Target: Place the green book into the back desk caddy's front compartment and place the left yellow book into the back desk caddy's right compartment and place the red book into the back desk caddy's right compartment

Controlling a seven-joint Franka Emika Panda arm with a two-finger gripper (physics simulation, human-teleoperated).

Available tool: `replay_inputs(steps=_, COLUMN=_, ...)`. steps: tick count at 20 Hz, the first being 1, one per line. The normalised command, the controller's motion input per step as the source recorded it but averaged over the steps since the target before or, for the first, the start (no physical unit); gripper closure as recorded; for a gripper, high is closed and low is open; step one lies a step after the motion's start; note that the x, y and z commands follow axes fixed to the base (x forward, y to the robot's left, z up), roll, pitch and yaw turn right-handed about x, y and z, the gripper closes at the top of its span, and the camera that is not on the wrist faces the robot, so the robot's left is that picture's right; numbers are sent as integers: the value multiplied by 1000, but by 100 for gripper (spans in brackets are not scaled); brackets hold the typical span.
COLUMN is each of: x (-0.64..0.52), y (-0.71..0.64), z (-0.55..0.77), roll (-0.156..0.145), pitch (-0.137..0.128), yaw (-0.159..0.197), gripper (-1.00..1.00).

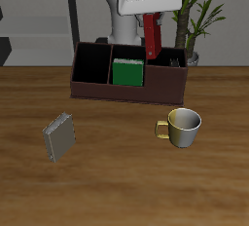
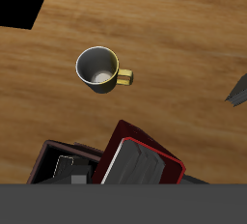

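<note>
My gripper point(image 1: 150, 19) is shut on the top of the red book point(image 1: 153, 39), which hangs upright over the back desk caddy point(image 1: 97, 91). The book's lower end reaches the rim of the right compartment point(image 1: 173, 64), the section nearest the plant. In the wrist view the red book point(image 2: 145, 162) fills the space just under my hand. The green book point(image 1: 127, 71) stands in the front compartment, the middle section. A greyish flat thing point(image 2: 66, 163) lies in the right compartment; I cannot tell whether it is the left yellow book.
A grey-tan book point(image 1: 58, 137) lies on the table well in front of the caddy's far end. A yellow-handled mug point(image 1: 181, 126) stands in front of the right compartment. A potted plant point(image 1: 197, 16) rises just behind that end of the caddy.
</note>
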Motion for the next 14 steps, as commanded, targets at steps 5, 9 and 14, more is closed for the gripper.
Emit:
replay_inputs(steps=5, x=-347, y=221, z=44, roll=-23, pitch=-26, yaw=-12, gripper=100)
replay_inputs(steps=9, x=-115, y=149, z=-63, roll=-88, pitch=1, yaw=-75, gripper=100)
replay_inputs(steps=14, x=-236, y=252, z=-96, roll=-13, pitch=38, yaw=-57, gripper=100)
